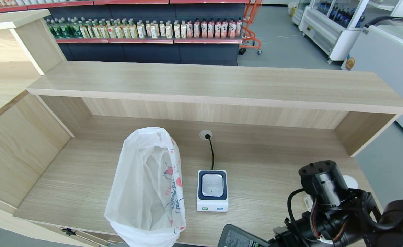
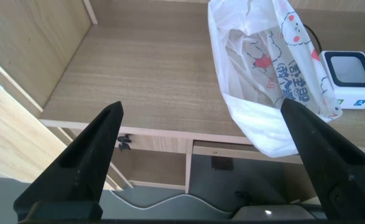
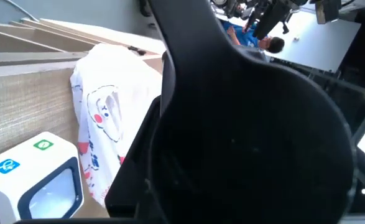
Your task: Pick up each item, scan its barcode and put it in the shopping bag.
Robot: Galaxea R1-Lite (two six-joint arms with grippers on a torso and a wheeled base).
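A white plastic shopping bag (image 1: 146,188) stands open on the wooden counter, with the white barcode scanner (image 1: 212,190) just to its right. Over the counter's front edge near the scanner, my right gripper (image 1: 279,235) is shut on a flat black package (image 1: 239,238). That package (image 3: 250,124) looms close in the right wrist view and hides the fingers. A white item with a barcode label (image 1: 308,202) lies partly hidden behind the right arm. My left gripper (image 2: 202,106) hangs open and empty off the counter's front edge, left of the bag (image 2: 263,68).
The scanner's cable (image 1: 211,151) runs back to a hole in the counter (image 1: 84,178). A raised shelf (image 1: 215,85) spans the back and wooden side walls close in both ends. Bare counter lies left of the bag.
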